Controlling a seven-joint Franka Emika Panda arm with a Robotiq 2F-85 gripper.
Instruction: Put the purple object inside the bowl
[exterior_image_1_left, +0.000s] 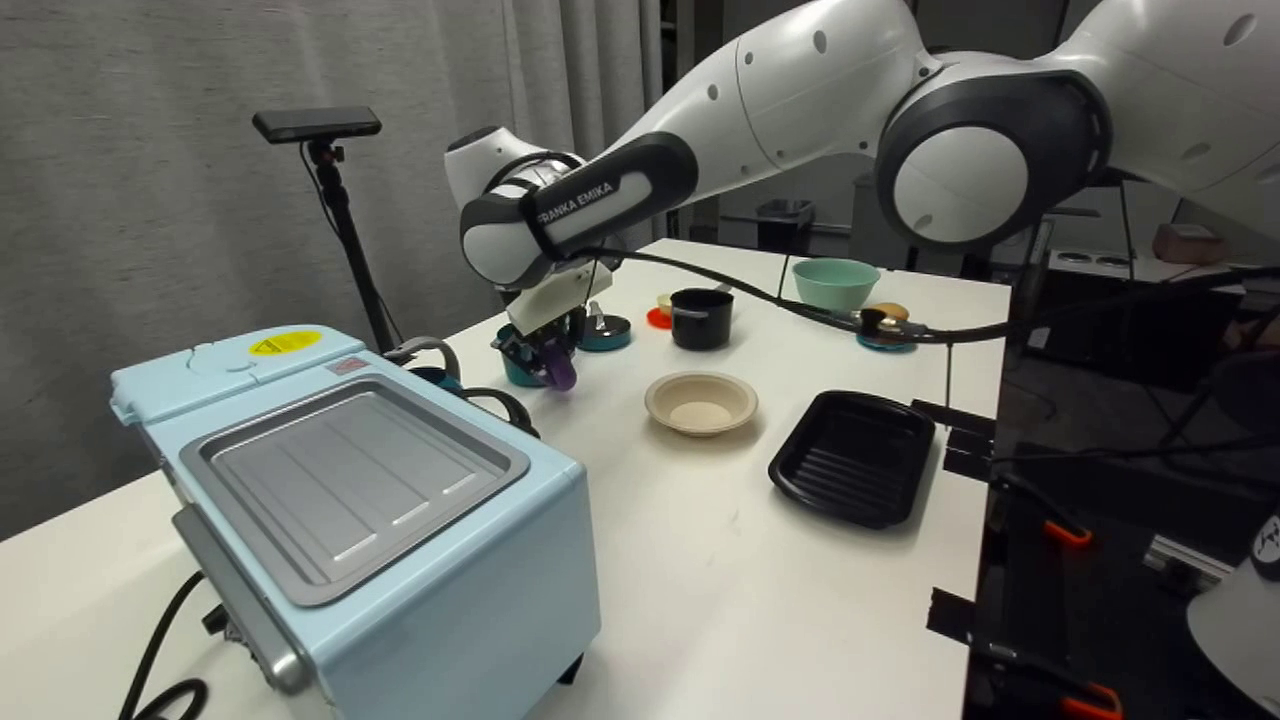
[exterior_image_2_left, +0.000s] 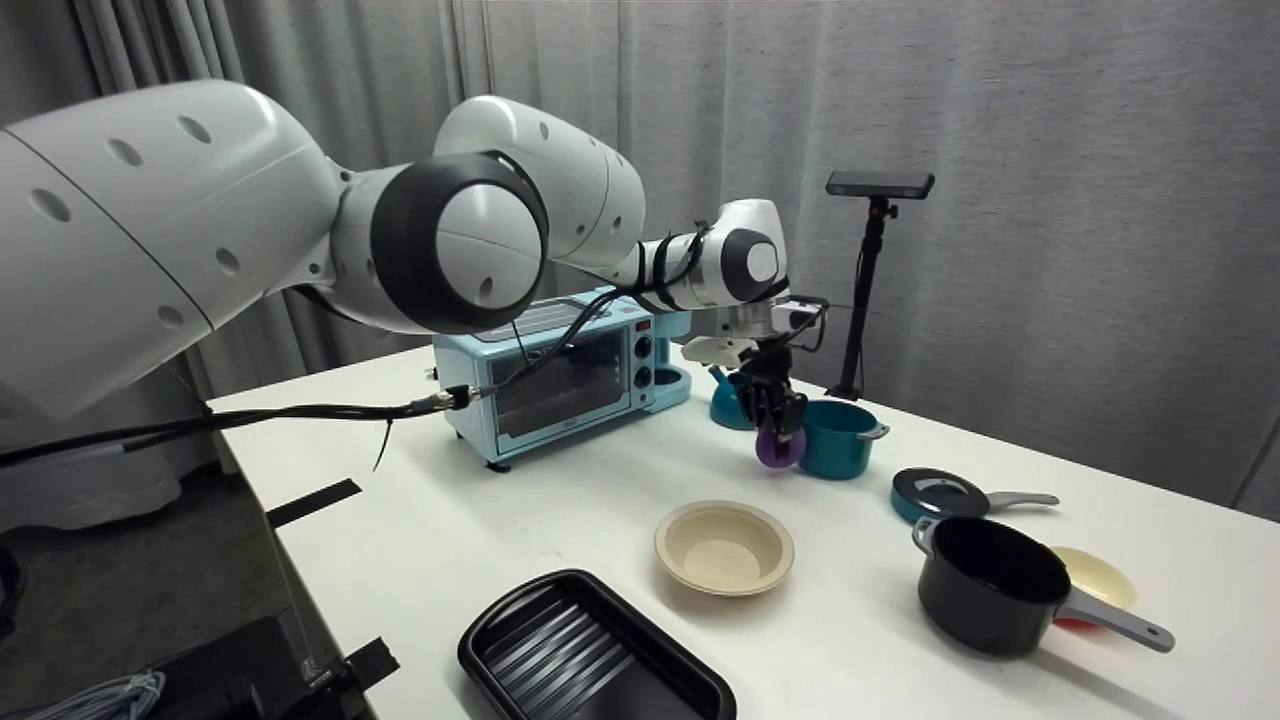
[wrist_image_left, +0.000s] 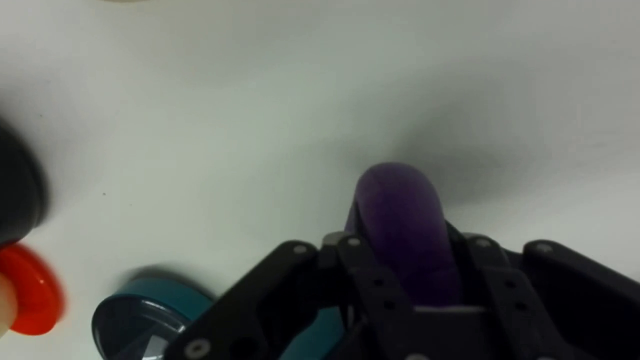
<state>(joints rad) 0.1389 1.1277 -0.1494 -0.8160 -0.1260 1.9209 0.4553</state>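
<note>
The purple object (wrist_image_left: 407, 225) is rounded and dark purple. It sits between the two fingers of my gripper (wrist_image_left: 405, 250) in the wrist view, with both fingers against its sides. The gripper (exterior_image_2_left: 780, 415) points down, and the purple object (exterior_image_2_left: 780, 448) is low over the white table beside a teal pot; whether it touches the table I cannot tell. It also shows in an exterior view (exterior_image_1_left: 560, 373). The shallow beige bowl (exterior_image_1_left: 700, 415) stands on the table, apart from the gripper, with nothing in it. It also shows in an exterior view (exterior_image_2_left: 725, 560).
The teal pot (exterior_image_2_left: 838, 440) stands right beside the gripper. A teal lidded pan (exterior_image_2_left: 940, 495) and a black pot (exterior_image_2_left: 990, 590) with a grey handle are nearby. A black ribbed tray (exterior_image_1_left: 855, 460) lies near the bowl. A light-blue toaster oven (exterior_image_1_left: 480, 560) and light-green bowl (exterior_image_1_left: 836, 285) stand further off.
</note>
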